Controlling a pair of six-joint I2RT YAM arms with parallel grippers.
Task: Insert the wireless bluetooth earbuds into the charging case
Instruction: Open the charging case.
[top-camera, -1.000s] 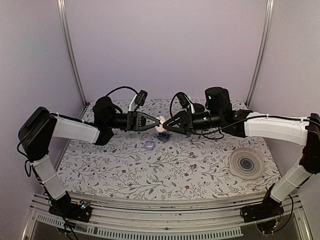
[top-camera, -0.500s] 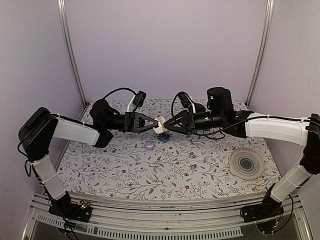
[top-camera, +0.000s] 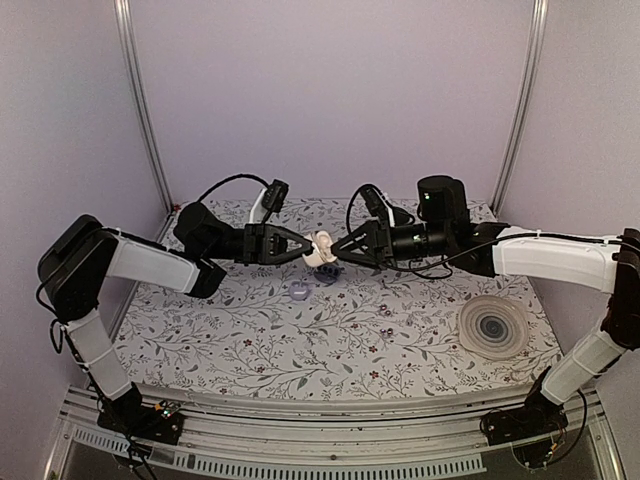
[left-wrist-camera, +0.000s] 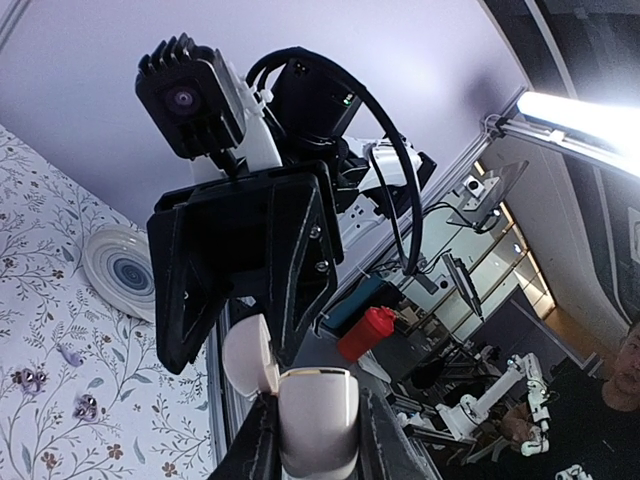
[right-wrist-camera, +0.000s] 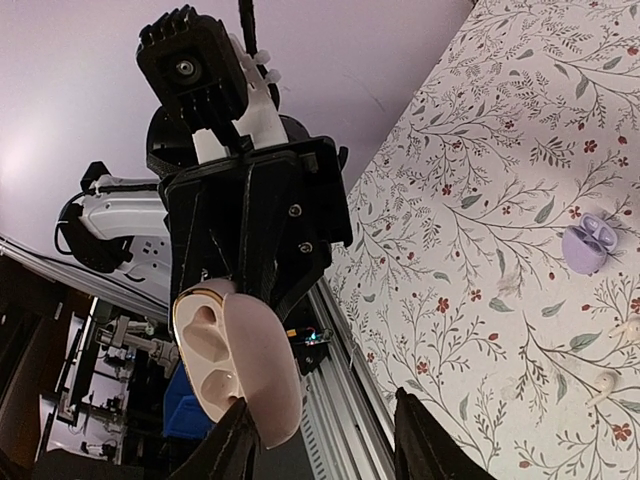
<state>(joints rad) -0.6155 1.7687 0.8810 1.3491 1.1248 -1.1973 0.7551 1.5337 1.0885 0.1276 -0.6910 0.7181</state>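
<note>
Right wrist view: left claw (right-wrist-camera: 255, 292) clamped on the pale charging case (right-wrist-camera: 245, 375), held open above the tabletop (right-wrist-camera: 480, 200). Its sockets (right-wrist-camera: 205, 335) look empty. Right claw (right-wrist-camera: 325, 440) half open alongside, gripping nothing. Insertion not yet begun.

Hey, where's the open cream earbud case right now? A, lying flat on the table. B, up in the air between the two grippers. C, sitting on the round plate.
B: the cream case hangs above the table, pinched in the left gripper, with the right gripper at its other side.
</note>
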